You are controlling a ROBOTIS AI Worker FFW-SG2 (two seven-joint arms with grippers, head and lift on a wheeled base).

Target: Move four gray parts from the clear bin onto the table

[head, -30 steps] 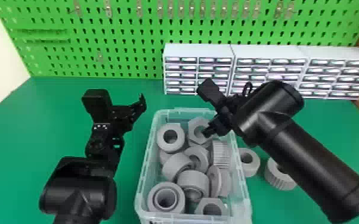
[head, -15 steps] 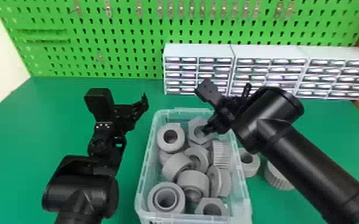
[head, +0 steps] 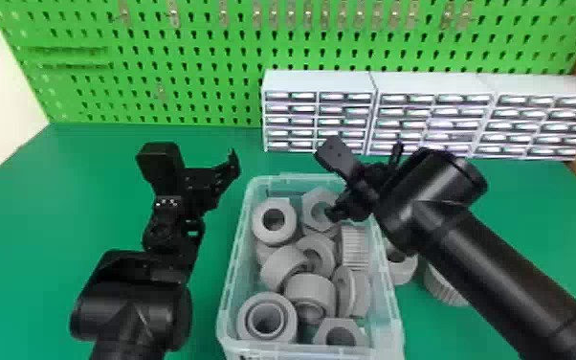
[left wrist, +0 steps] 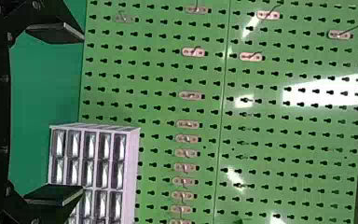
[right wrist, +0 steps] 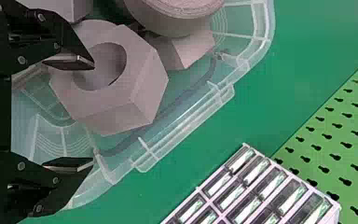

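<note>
- Clear bin [head: 233, 277]: one, open-topped, standing on the green table [head: 62, 210] between the two arms, well stocked with gray parts.
- Gray parts, within the bin: a ring [head: 259, 221] at the far left corner; a hex nut [head: 309, 207] at the far end; a ribbed part [head: 355, 249] along the right wall; a double-walled ring [head: 244, 318] and a second hex nut [head: 321, 335] at the near end; further round pieces heaped between.
- Gray parts, on the table: two, just right of the bin, namely a round one [head: 399, 275] and a ribbed one [head: 445, 289] (the latter partly covered by the right arm).
- Right gripper [head: 366, 181]: above the bin's far right part, fingers spread, nothing lifted. In its wrist view one fingertip overlapped the far hex nut's hole, the other the bin's corner; whether the first touched the nut could not be told.
- Left gripper [head: 205, 179]: left of the bin, over the table, fingers apart and empty.
- Drawer cabinets [head: 320, 81]: a white row at the back of the table, towards the right.
- Green pegboard [head: 205, 52]: upright behind the table, fitted with small metal hooks.
</note>
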